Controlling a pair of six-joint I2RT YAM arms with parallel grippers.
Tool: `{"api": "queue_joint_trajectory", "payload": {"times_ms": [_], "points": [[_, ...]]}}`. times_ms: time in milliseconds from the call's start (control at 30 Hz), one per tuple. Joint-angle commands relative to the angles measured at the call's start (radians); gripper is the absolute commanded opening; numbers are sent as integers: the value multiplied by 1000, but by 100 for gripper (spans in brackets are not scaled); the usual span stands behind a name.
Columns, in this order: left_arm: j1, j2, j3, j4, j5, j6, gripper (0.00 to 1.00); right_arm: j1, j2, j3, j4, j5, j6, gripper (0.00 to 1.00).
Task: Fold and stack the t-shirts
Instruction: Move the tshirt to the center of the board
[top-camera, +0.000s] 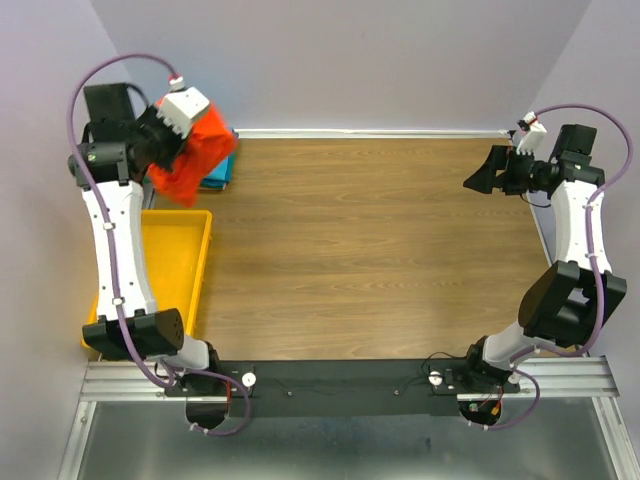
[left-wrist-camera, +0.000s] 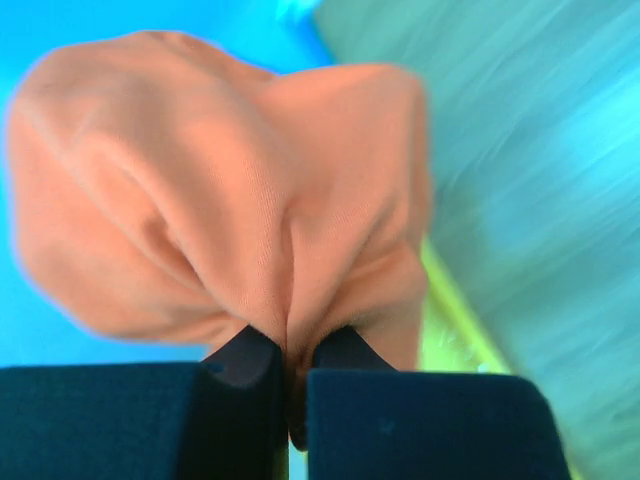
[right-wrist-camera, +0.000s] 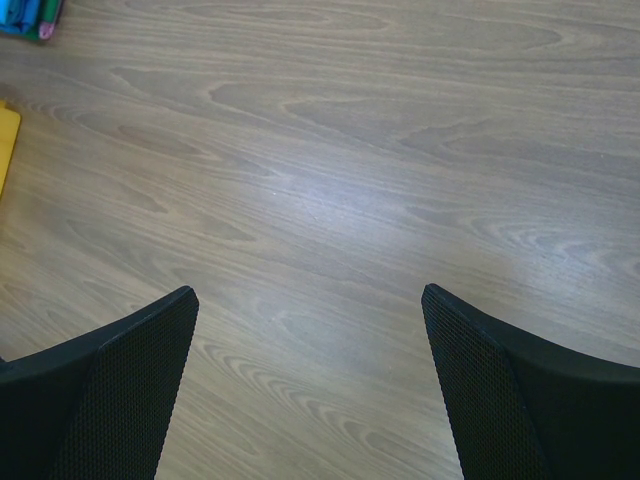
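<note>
Wood table (top-camera: 370, 250), far-left corner: L claw (left-wrist-camera: 290, 345) clamped on bunched orange-red t-shirt (left-wrist-camera: 200, 200) hanging from its tips; R claw (right-wrist-camera: 308, 292) apart.

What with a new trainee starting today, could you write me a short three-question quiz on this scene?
1. True or false: the right claw is shut on a shirt.
2. What does the left claw pinch? A: a towel. B: the orange-red t-shirt. C: nothing.
3. Fill in: the yellow tray lies on the ____ arm's side of the table.

Key: 1 false, its jaws stand wide open over bare wood. 2 B. 3 left.
</note>
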Motion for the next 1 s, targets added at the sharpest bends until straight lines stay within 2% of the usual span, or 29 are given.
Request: {"api": "queue_joint_trajectory", "payload": {"times_ms": [0,133,167,200,233,267,300,333,433,633,733,800,867,967], "points": [[-161,50,211,-37,175,-145,0,3,-17,-13,-26,-26,-12,100],[-312,138,352,-9,309,-238,0,3,-38,-39,-26,-15,-27,100],[-335,144,354,1,343,-251,7,1,-43,-52,-29,-12,-27,100],[-367,149,343,9,397,-254,18,1,-52,-59,-28,-10,-27,100],[-384,158,295,5,406,-234,48,3,-57,-65,-29,-4,-32,100],[-391,159,259,-2,406,-222,60,3,-64,-72,-31,-1,-33,100],[-392,159,148,8,384,-222,84,3,-70,-83,-31,3,-38,100],[-376,146,79,56,332,-228,98,1,-83,-91,-33,11,-46,100],[-326,127,-124,98,301,-190,99,3,-100,-115,-48,31,-63,100],[-329,55,-342,159,228,-111,98,14,-121,-190,-76,54,-99,100],[-339,41,-458,175,193,-87,98,73,-100,-221,-77,94,-101,100],[-350,43,-512,196,172,-82,96,159,-75,-247,-74,127,-109,100],[-365,53,-586,224,149,-94,90,254,-49,-264,-57,184,-104,100],[-404,80,-664,268,130,-129,79,333,24,-266,-14,213,-84,98]]}}
